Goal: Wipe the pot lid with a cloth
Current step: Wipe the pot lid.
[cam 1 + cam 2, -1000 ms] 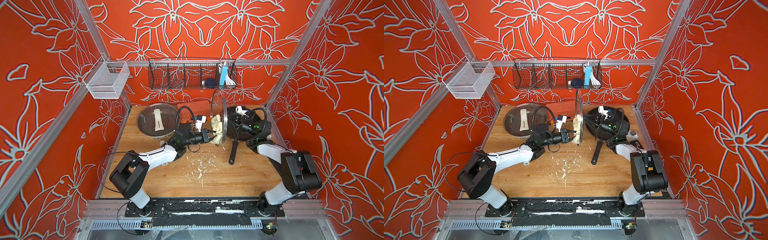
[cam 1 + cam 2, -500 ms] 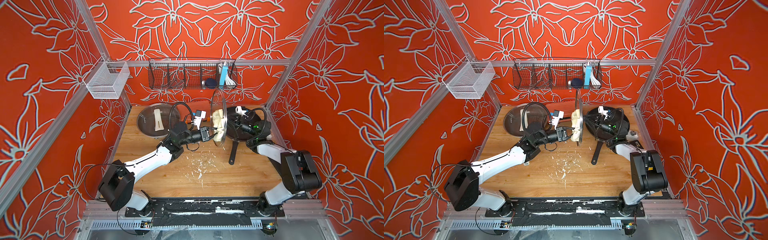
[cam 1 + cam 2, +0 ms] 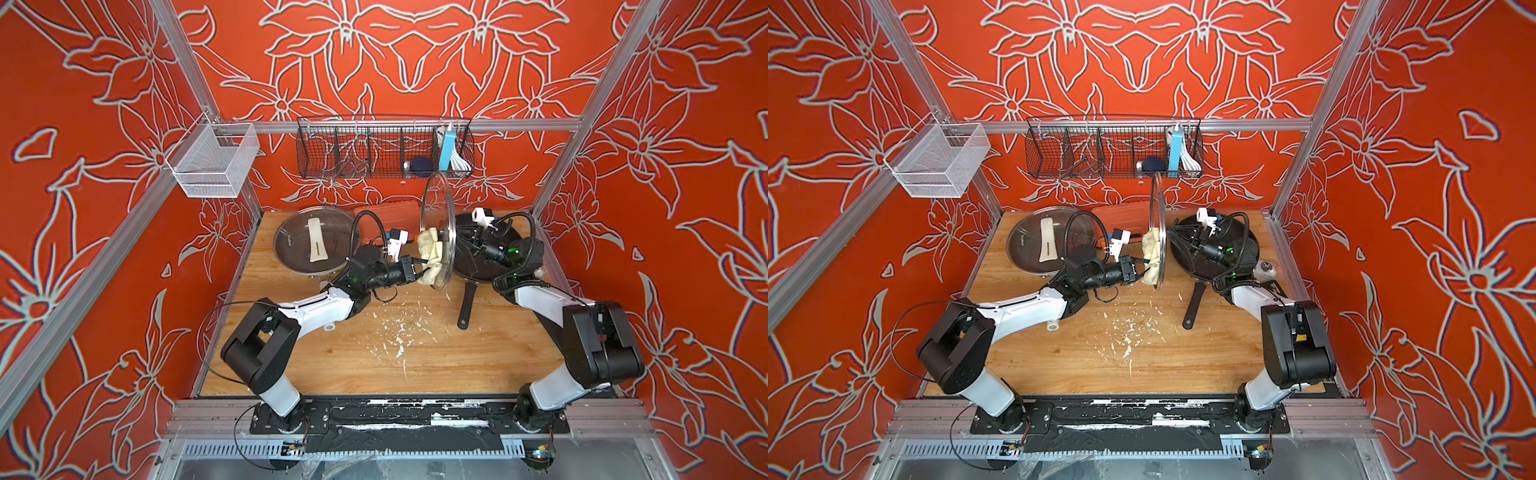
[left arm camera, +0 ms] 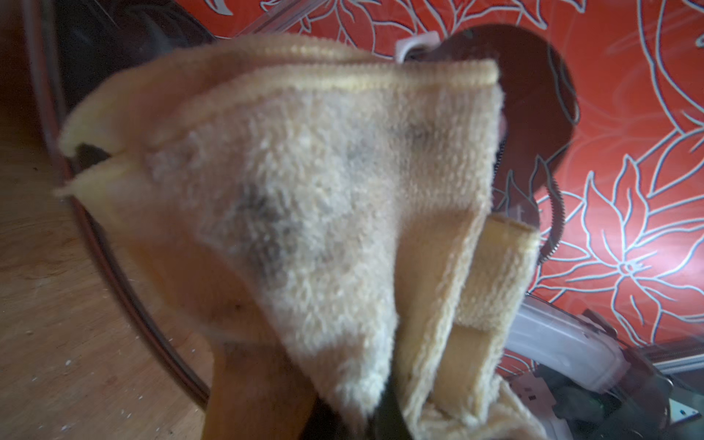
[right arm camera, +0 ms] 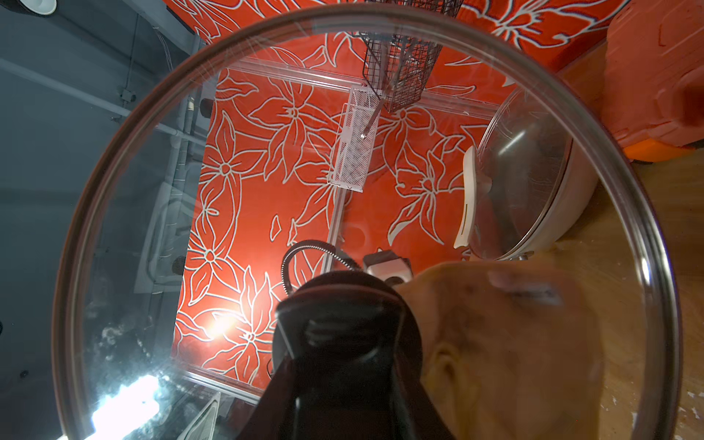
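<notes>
The pot lid (image 3: 436, 208) (image 3: 1158, 199), clear glass with a metal rim, stands on edge in the air above the table's back middle. My right gripper (image 3: 465, 245) (image 3: 1183, 241) (image 5: 343, 381) is shut on its black knob (image 5: 343, 324). The cloth (image 3: 430, 253) (image 3: 1151, 249) (image 4: 324, 190), cream towel fabric with dark stains, lies pressed against the lid's other face, low on the glass. My left gripper (image 3: 417, 268) (image 3: 1139, 268) (image 4: 384, 411) is shut on the cloth, which hides its fingertips. The right wrist view shows the cloth (image 5: 514, 343) through the glass.
A black frying pan (image 3: 473, 270) lies under the right arm, its handle (image 3: 465, 307) pointing forward. A second pan with a glass lid (image 3: 311, 245) sits back left beside an orange box (image 3: 386, 216). White crumbs (image 3: 399, 336) litter the wood. Wire baskets (image 3: 382, 153) (image 3: 212, 162) hang on the walls.
The left arm stretched out, sliding the cloth a little up the lid, then folded back and brought the cloth down again. The right arm and the lid stayed still.
</notes>
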`<state>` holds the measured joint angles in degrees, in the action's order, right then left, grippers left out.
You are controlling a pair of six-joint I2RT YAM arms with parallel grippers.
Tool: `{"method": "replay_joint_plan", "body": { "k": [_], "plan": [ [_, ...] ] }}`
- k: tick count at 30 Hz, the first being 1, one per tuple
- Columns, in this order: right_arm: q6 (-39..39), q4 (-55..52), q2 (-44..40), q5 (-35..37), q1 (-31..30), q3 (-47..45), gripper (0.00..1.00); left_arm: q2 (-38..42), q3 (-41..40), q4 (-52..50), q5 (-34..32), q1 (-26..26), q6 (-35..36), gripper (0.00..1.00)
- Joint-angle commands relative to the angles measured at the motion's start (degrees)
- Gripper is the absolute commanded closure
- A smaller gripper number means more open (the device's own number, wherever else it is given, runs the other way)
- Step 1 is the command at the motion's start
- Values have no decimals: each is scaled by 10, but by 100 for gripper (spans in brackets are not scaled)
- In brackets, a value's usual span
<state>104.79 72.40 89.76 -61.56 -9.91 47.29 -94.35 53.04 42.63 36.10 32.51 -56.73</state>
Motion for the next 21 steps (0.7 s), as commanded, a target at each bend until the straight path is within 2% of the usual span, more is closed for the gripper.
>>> {"method": "replay_joint_plan", "body": {
  "k": [1, 7, 14, 21],
  "plan": [
    [20, 84, -40, 25, -4, 33, 100, -37, 9, 50, 7, -20, -20, 100],
    [19, 85, -45, 21, -5, 22, 100, -96, 59, 76, 24, -51, -56, 100],
    [19, 85, -43, 18, -5, 13, 100, -117, 155, 8, 26, -61, -23, 100],
    [18, 85, -41, 18, -5, 12, 100, -119, 259, -39, 45, -66, -20, 100]
  ]
}}
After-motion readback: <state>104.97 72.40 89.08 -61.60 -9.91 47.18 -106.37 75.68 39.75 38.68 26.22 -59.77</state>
